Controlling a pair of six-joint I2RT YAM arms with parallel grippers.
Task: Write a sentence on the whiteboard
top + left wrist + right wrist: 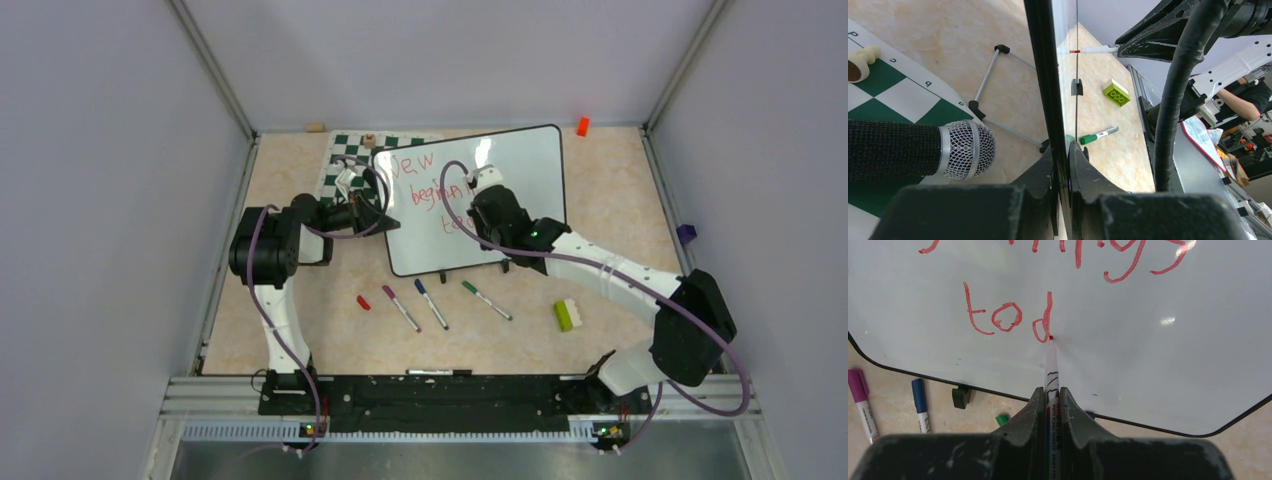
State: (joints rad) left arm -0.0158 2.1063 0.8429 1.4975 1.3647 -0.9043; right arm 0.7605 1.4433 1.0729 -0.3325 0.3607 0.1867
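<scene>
The whiteboard [510, 170] stands tilted on its feet at mid-table. Red writing [425, 190] on it reads "New", "beginnings" and "tod"; the third line [1008, 315] shows close up in the right wrist view. My left gripper [385, 212] is shut on the board's left edge [1045, 75], one finger on each side. My right gripper [478, 215] is shut on a red marker [1051, 370]. The marker's tip touches the board at the foot of the "d".
Purple [401, 307], blue [432, 303] and green [487, 300] markers and a red cap [363, 302] lie in front of the board. A green brick [566, 315] lies right of them. A chessboard mat [345, 165] lies behind the left arm, with a microphone [923, 150] close by.
</scene>
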